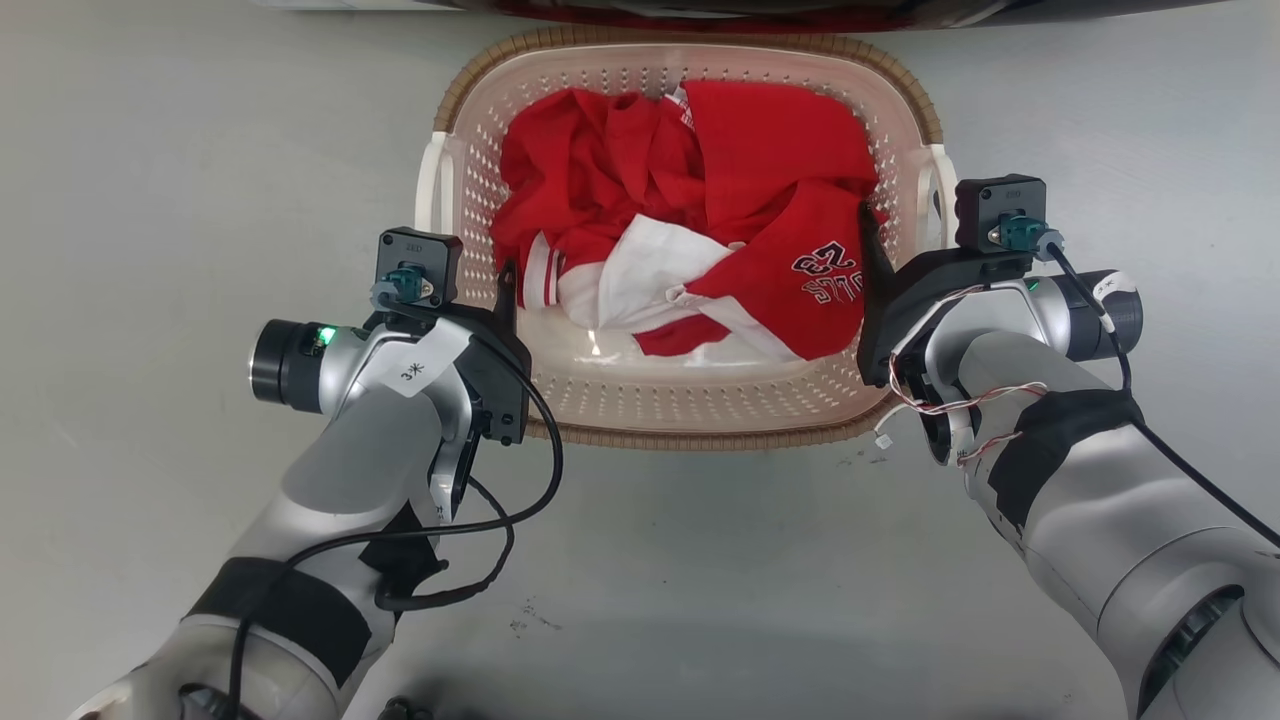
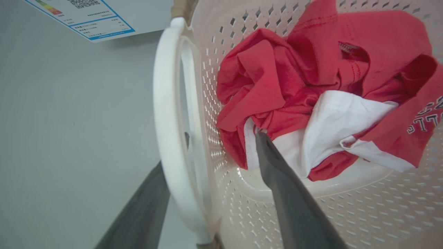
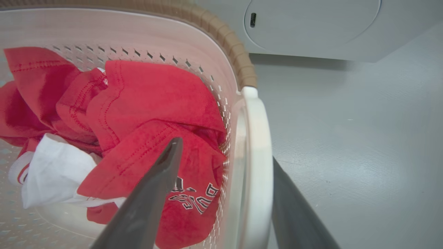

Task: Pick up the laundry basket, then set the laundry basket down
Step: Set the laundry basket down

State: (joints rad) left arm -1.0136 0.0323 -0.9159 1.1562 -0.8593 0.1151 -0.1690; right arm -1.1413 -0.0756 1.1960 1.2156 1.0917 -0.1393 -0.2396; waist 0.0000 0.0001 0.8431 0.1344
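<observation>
- One cream, perforated plastic laundry basket [image 1: 700, 438] with a brown woven-look rim stands on the grey floor [image 1: 200, 150].
- It holds one heap of red and white garments [image 1: 690, 200].
- It has two white side handles [image 1: 430, 190].
- The left gripper [image 2: 223, 138] and right gripper [image 3: 225, 150] each straddle one handle, fingers apart, not clamped.

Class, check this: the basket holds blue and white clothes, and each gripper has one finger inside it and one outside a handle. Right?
No: the clothes in the basket are red and white, not blue; the head view shows it. The rest stands.
</observation>
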